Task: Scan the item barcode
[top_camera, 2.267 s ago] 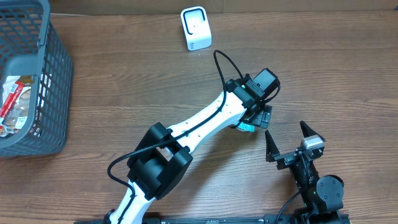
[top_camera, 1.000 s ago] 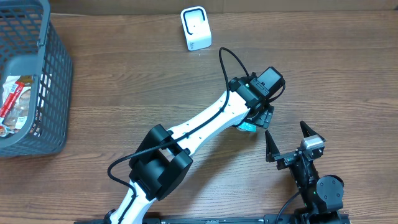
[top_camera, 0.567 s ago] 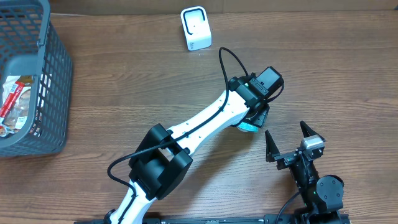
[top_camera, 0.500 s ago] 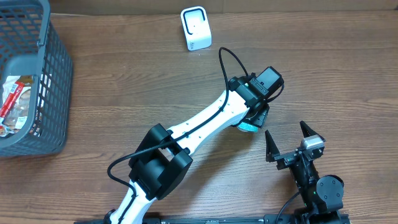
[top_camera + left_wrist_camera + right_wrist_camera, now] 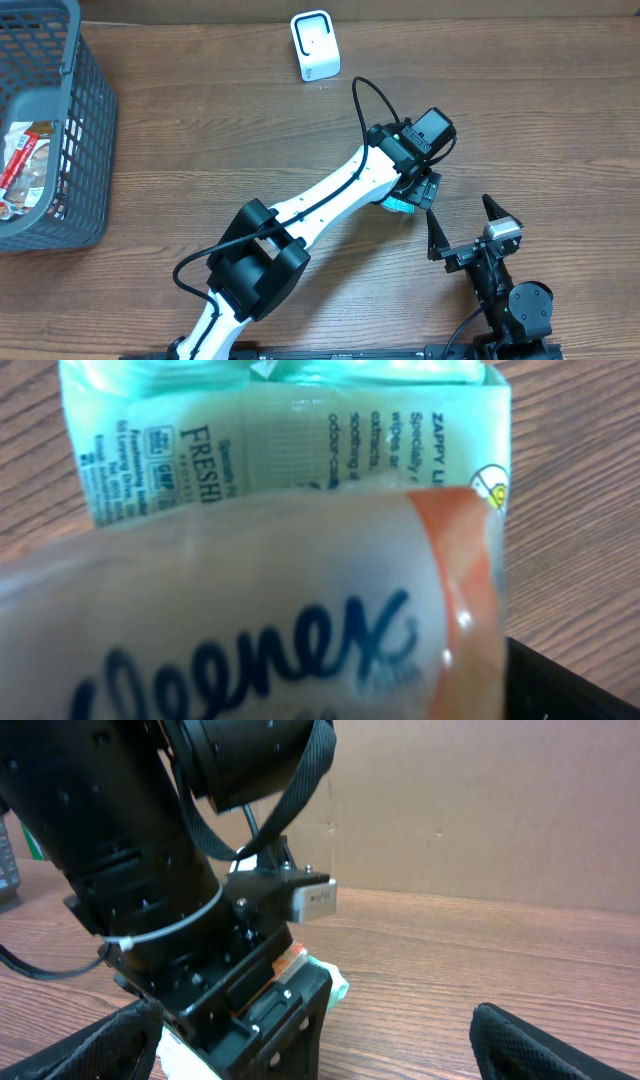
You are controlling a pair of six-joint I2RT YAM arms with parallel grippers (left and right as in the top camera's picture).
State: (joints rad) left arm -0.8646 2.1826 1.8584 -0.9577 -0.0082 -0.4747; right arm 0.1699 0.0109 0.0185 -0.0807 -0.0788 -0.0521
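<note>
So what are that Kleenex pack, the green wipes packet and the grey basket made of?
Kleenex pack: seemingly soft glossy plastic film; light glares off its rounded face. Green wipes packet: likely similar shiny film, creased along its top edge. Grey basket: probably moulded matt plastic, an open lattice of thin ribs.

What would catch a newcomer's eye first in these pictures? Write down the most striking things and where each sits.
The white-and-black left arm stretches diagonally across the wooden table, with the left hand low at centre right. In its wrist view a Kleenex pack fills the frame, in front of a green wipes packet lying on the wood. A grey basket sits at the left edge and a white scanner at the far edge.
</note>
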